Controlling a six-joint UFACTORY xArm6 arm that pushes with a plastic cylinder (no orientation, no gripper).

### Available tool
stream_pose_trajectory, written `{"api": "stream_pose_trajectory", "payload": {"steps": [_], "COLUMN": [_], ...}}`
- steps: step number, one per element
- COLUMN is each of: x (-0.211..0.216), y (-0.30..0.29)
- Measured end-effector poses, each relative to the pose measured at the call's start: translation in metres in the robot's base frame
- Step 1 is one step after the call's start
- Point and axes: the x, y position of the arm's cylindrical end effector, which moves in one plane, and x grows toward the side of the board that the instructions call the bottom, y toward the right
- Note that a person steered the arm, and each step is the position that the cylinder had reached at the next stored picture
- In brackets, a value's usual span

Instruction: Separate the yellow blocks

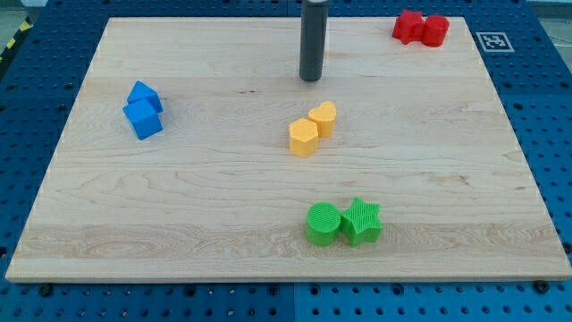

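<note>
my tip (311, 79): bare rod, no jaws, at 12 o'clock of yellow pair, apart | yellow hexagonal block (304, 138) touches yellow heart block (323, 118) at its 1 o'clock, mid wooden board (179, 188)

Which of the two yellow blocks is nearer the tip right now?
The yellow heart-shaped block, the upper-right one of the touching pair. It lies just below my tip; the yellow hexagonal block sits farther down-left.

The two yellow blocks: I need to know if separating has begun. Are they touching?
Touching. The camera view shows the yellow hexagonal block pressed against the yellow heart-shaped block, no board between. My tip is above them, apart.
</note>
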Motion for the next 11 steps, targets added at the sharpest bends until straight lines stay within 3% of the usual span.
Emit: {"api": "stream_pose_trajectory", "payload": {"steps": [4, 7, 11], "x": [0.084, 0.087, 0.077], "y": [-0.033, 0.025, 0.039]}}
